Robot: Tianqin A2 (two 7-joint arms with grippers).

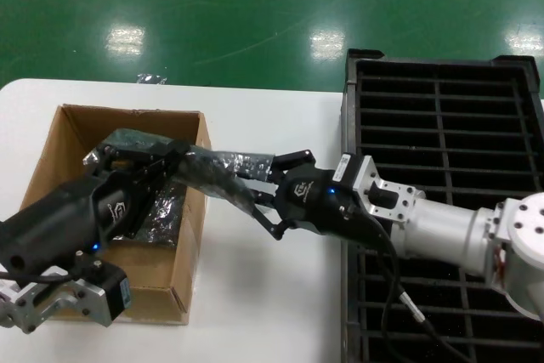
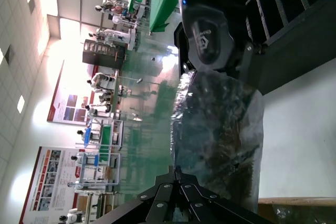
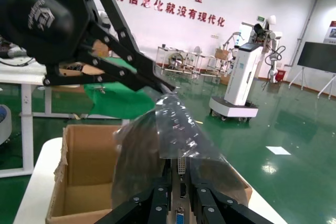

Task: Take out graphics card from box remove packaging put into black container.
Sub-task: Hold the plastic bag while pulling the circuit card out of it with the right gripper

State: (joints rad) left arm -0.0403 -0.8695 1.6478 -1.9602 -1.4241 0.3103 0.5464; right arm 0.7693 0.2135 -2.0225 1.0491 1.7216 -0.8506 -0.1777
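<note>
One box (image 1: 51, 184), brown cardboard and open-topped, stands on the white bench (image 1: 263, 312) with shiny dark bagged boards (image 1: 161, 214) inside, their number not clear; one black container (image 1: 442, 116) with many narrow slots stands at the bench's right side, its visible slots bare. One graphics card (image 3: 181, 182), in its translucent packaging (image 1: 212, 172), hangs in the air above the box's right wall and the bench beside it, long axis running left to right and its ported bracket end toward the right arm. Two pincers: the left pincer (image 1: 174, 159) is clenched on the packaging's left end, and the right pincer (image 1: 259, 189) is clenched on the bracket end of the graphics card.
</note>
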